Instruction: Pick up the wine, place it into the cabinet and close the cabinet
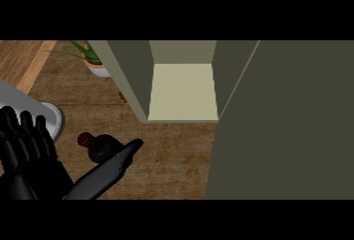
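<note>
Status: early stage, by my reading. The dark glass wine bottle with a red cap stands on the brown wood-grain counter, not lifted. The olive-green cabinet stands open, its pale shelf bare; its large door is swung out. Pick, place and close all remain to be done.

Left hand: black, fingers straight and spread, pointing up at the view's left edge, holding nothing. Resting.

Right hand: not in view. The left thumb shows as a dark, elongated shape, coming up from the lower edge with its tip at the bottle's right flank. It overlaps the bottle's lower right side; touching or merely in front, cannot tell.

Bottle relative to the left thumb: just left of the tip, at about the same height. Relative to the left fingers: just to their right, apart from them.

Cabinet opening lies beyond the left hand, up and to its right; the door further right.

Also present: a grey-white object just above the left hand, and a potted green plant further beyond.
</note>
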